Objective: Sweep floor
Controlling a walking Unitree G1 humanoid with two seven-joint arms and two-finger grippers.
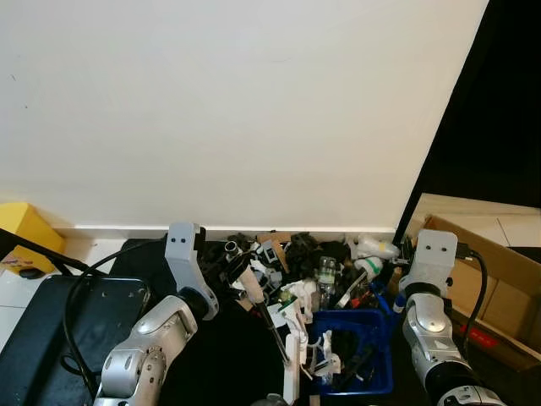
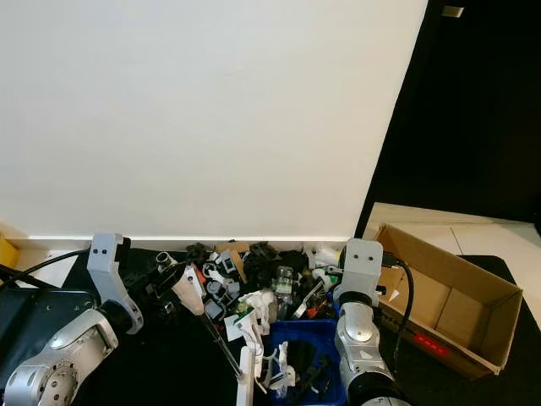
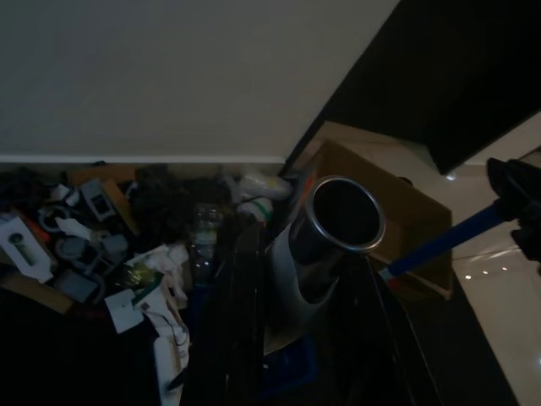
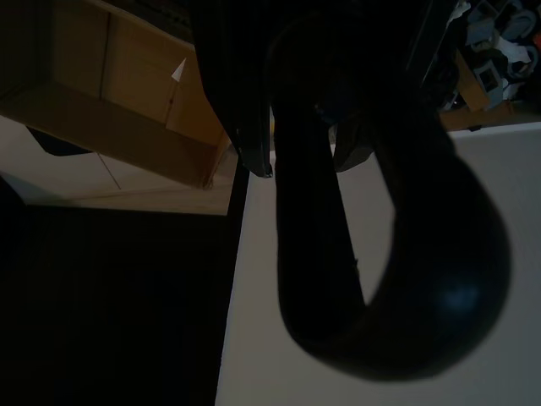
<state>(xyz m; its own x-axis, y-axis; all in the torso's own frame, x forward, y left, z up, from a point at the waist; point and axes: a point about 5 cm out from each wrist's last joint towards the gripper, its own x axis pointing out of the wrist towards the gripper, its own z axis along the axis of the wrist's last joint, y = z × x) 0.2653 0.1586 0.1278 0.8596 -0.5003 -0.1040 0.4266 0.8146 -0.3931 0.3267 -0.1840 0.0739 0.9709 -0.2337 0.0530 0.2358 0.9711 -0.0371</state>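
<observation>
1. Yellow box-shaped object sits at the far left edge of the head view against the white wall. A flat black padded mat lies below it in the lower left. Neither looks like part of the sweeping.
2. Left of centre, the left gripper reaches toward the litter. In its wrist view a silvery metal tube, seen end-on, lies along its dark fingers. The jaws look pressed onto this tube, though the dim light leaves that a judgement. I take the tube for the sweeping tool's shaft.
3. At lower centre, a long heap of mixed litter runs along the foot of the wall: black and white plastic parts, a small clear bottle, card scraps. It is gathered into one band on the floor, so the collecting seems largely done.
4. Just below and right of the heap, a blue plastic dustpan rests on the floor. It already holds some black and white pieces and touches the heap's near edge. Most of the litter lies outside it, so loading the pan is the main work left.
5. Right of the pan, the right gripper is pinching a dark looped handle end. That appears to belong to the pan's blue rod handle.
6. At the lower right, an open brown cardboard box stands apart from the pan. It looks like the place for emptying, a step not yet done.
</observation>
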